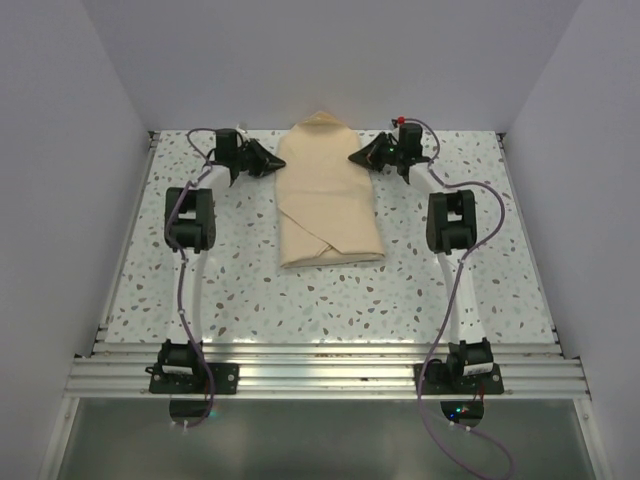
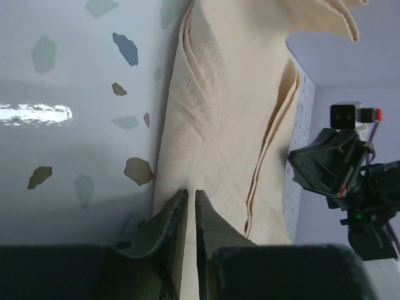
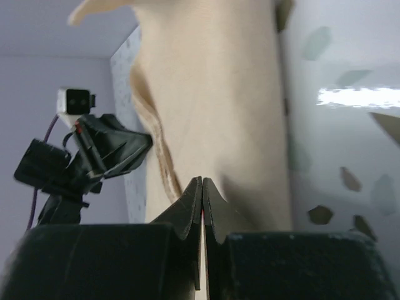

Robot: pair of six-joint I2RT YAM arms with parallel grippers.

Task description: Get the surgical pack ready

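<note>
From above, the folded tan bundle (image 1: 328, 205) lies mid-counter (image 1: 260, 300), with the left gripper (image 1: 276, 160) and right gripper (image 1: 356, 157) flanking its far end. The wrist views show the fingers up close: the left's are parted by a slit, the right's pressed together, tips at the cloth.

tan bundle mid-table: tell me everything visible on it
The tan bundle is woven-looking cloth folded into an oblong, lying centred on the speckled table, long axis running near to far. Near end: diagonal overlapping flaps. Far end: tapers to loose pointed corners. Layered edges show along both sides. Contents hidden. The left tool and right tool meet its far flanks; whether either pinches cloth is unclear.
</note>
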